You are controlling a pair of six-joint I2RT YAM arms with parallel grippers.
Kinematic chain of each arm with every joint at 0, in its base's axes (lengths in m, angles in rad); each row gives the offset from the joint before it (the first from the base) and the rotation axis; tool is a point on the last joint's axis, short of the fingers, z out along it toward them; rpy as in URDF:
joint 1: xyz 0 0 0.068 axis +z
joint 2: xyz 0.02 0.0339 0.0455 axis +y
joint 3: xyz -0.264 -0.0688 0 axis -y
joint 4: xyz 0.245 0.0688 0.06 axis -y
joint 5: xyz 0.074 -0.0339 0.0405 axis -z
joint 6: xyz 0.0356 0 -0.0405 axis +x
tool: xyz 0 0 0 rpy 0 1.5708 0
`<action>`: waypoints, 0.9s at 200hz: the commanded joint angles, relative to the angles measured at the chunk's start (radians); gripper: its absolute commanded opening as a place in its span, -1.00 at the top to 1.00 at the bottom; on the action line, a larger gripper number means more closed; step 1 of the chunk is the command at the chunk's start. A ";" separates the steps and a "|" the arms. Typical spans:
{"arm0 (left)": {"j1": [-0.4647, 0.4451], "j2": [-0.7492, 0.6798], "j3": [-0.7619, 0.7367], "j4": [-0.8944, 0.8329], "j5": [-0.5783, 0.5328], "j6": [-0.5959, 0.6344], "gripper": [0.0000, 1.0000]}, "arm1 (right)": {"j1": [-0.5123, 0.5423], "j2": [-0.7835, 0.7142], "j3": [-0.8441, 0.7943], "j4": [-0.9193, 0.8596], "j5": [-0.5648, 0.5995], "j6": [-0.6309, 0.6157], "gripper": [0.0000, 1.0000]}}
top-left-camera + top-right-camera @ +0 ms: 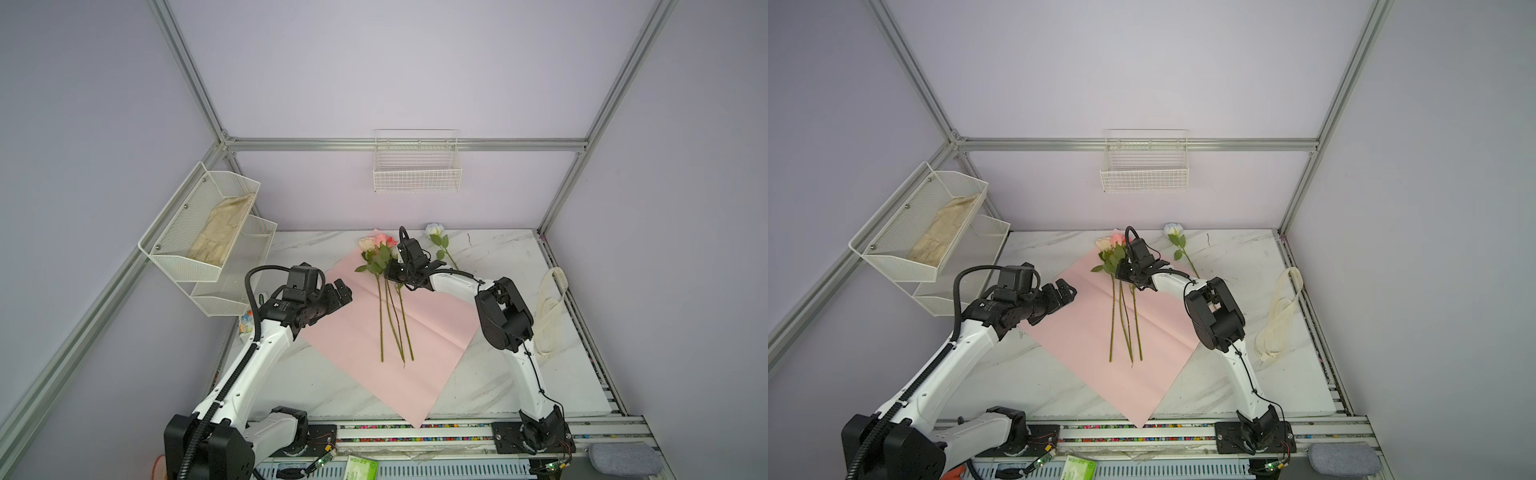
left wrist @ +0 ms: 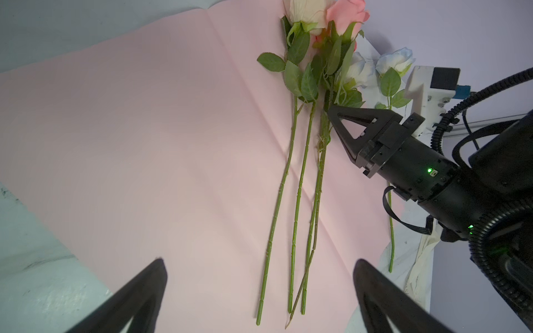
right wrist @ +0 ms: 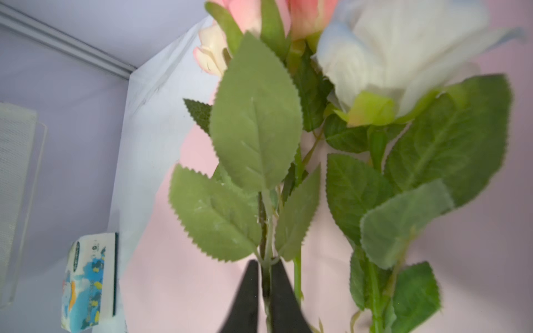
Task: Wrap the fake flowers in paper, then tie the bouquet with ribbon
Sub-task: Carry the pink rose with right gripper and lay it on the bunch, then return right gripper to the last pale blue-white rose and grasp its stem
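Jaws on the right gripper are closed to a sliver, pinching one green stem of the bouquet of fake flowers just below its leaves. Jaws on the left gripper are spread wide, holding nothing. It hangs above the left edge of the pink paper sheet, apart from the stems. The bouquet lies on the sheet, mid-tabletop. Its cream, pink and pale blue-white rose heads are at the sheet's far corner, toward the back wall. The stems run side by side toward the robot, with the cut ends near the sheet's centre. One thin stem crosses the others low down in the left wrist view. One more pale blue rose lies off the sheet on the marble tabletop, right of the bouquet. A cream ribbon lies looped near the tabletop's right edge, well apart.
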 commanded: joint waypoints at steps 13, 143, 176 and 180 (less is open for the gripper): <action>0.007 0.024 0.000 0.044 0.103 0.016 -0.99 | -0.013 -0.080 0.053 -0.023 -0.021 -0.088 0.27; -0.229 0.330 0.172 0.157 0.196 0.014 -0.99 | -0.469 -0.130 -0.050 -0.342 0.025 -0.623 0.14; -0.236 0.361 0.203 0.157 0.197 0.014 -1.00 | -0.465 -0.021 0.058 -0.377 0.012 -0.679 0.13; -0.236 0.364 0.206 0.157 0.199 0.015 -1.00 | -0.463 -0.008 0.070 -0.381 0.014 -0.684 0.13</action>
